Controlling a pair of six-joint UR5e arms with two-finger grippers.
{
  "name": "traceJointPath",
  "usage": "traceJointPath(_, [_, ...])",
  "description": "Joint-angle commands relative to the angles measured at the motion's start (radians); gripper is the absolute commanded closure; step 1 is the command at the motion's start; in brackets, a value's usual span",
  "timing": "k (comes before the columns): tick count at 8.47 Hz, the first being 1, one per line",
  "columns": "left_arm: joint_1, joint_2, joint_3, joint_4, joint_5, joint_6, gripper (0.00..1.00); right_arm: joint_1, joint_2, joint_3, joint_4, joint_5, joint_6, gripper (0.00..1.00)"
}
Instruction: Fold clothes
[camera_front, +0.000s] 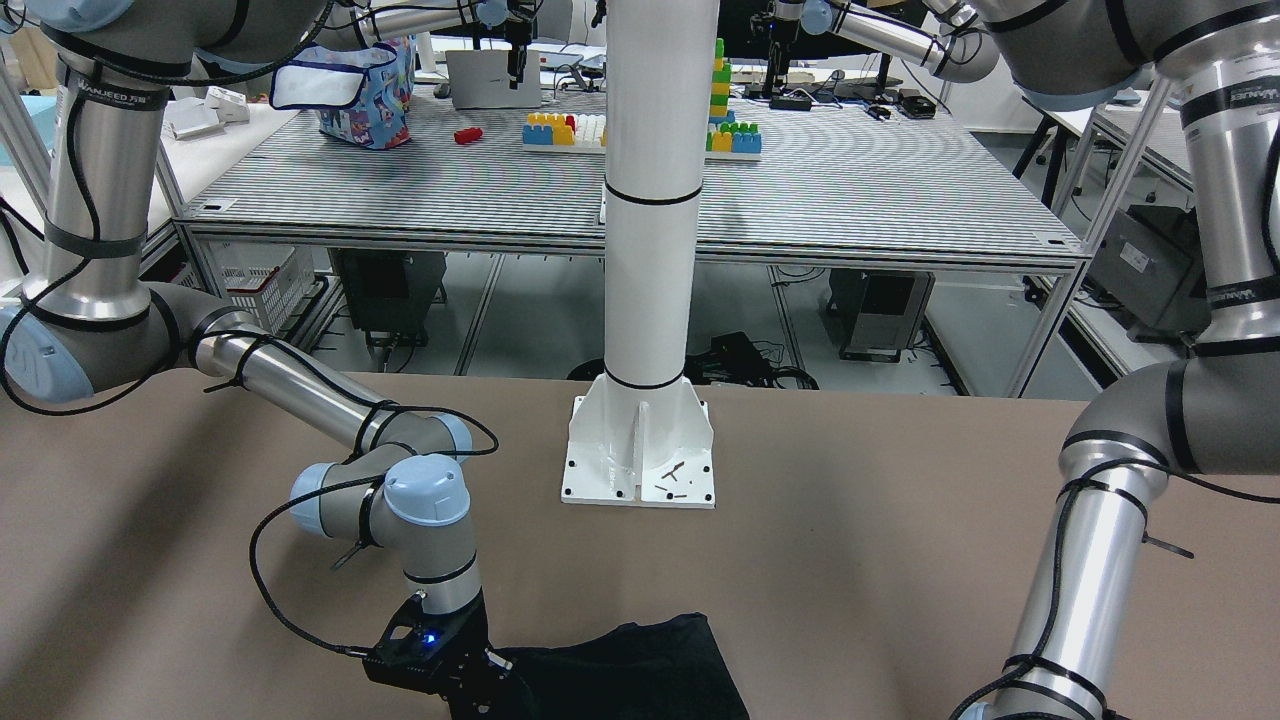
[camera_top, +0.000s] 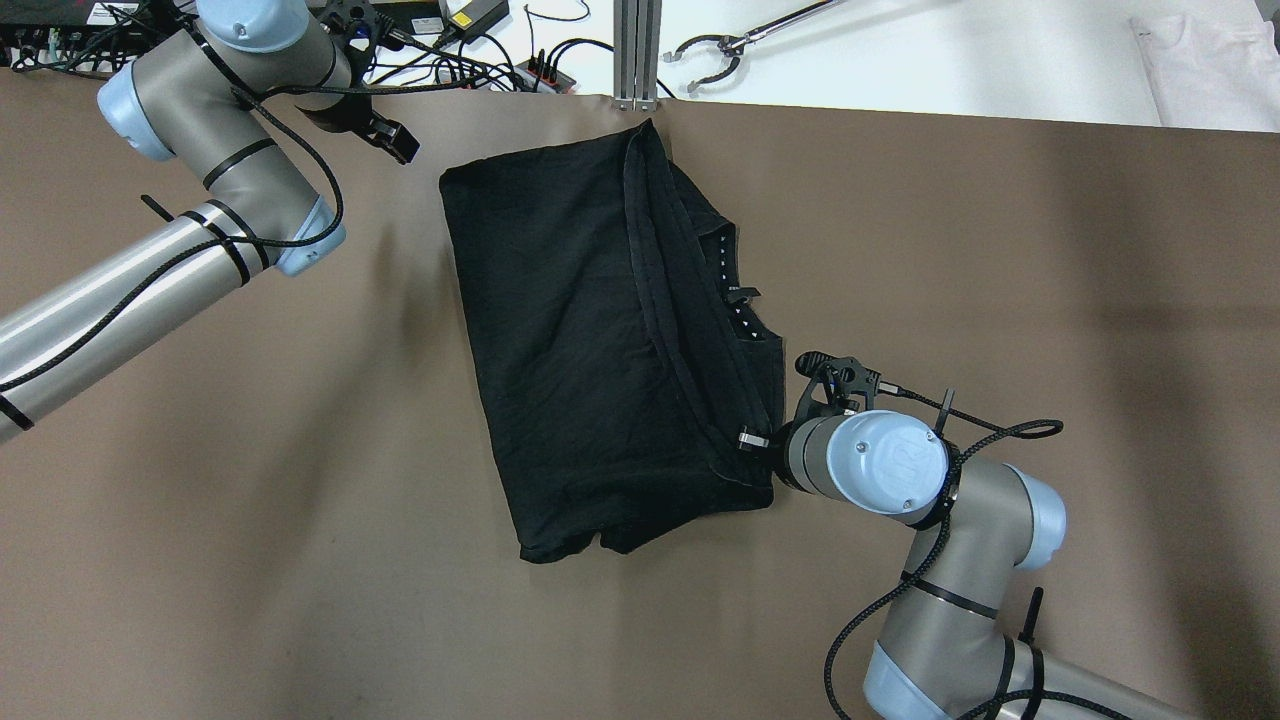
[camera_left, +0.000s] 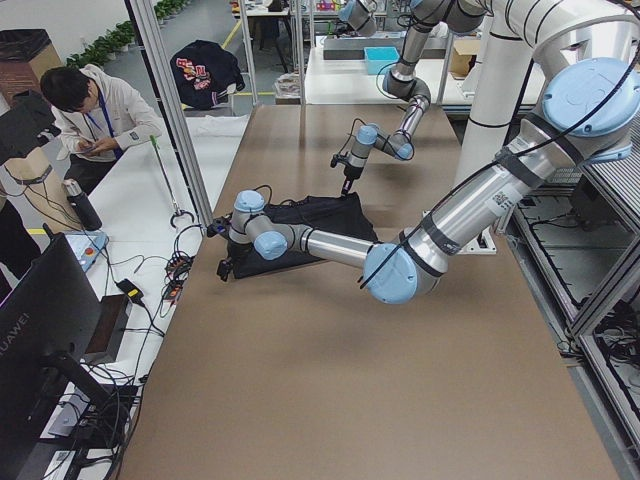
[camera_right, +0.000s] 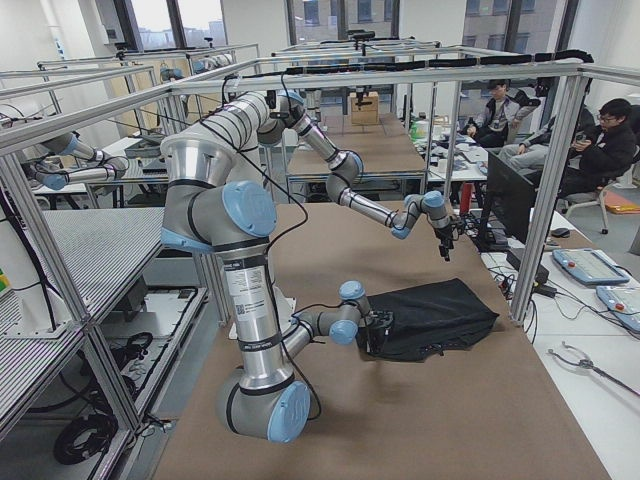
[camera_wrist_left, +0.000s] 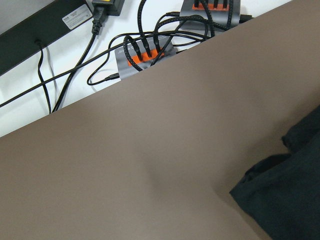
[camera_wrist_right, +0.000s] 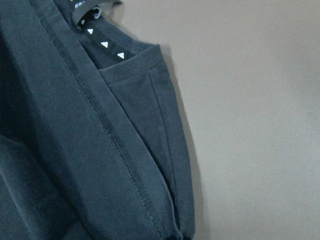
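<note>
The black clothes (camera_top: 580, 350) lie flat on the brown table, folded lengthwise, with the collar and a hemmed fold on the right side. They also show in the front view (camera_front: 640, 670) and the right wrist view (camera_wrist_right: 75, 125). My right gripper (camera_top: 765, 445) is low at the garment's near right edge, next to the hem; its fingers are hidden, so I cannot tell its state. My left gripper (camera_top: 390, 138) hangs above bare table just left of the garment's far left corner, whose tip shows in the left wrist view (camera_wrist_left: 290, 200). I cannot tell whether it is open or shut.
The white pole's base plate (camera_front: 640, 450) stands on the robot's side of the table. Cables and power strips (camera_top: 480, 60) lie past the far edge, with a grabber tool (camera_top: 720, 50) and a white garment (camera_top: 1210, 60) on the white table beyond.
</note>
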Motion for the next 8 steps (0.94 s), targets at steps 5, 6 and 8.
traceJointPath(5, [0.0,0.006,0.0,-0.001,0.0,0.001,0.0,-0.191,-0.047,0.2,-0.05,-0.128,0.097,1.0])
traceJointPath(6, [0.0,0.007,-0.002,-0.001,-0.002,0.0,0.0,-0.23,-0.058,0.226,-0.075,-0.157,0.114,1.0])
traceJointPath(8, [0.0,0.007,-0.002,-0.001,-0.003,0.0,0.0,-0.249,-0.06,0.237,-0.08,-0.176,0.122,1.0])
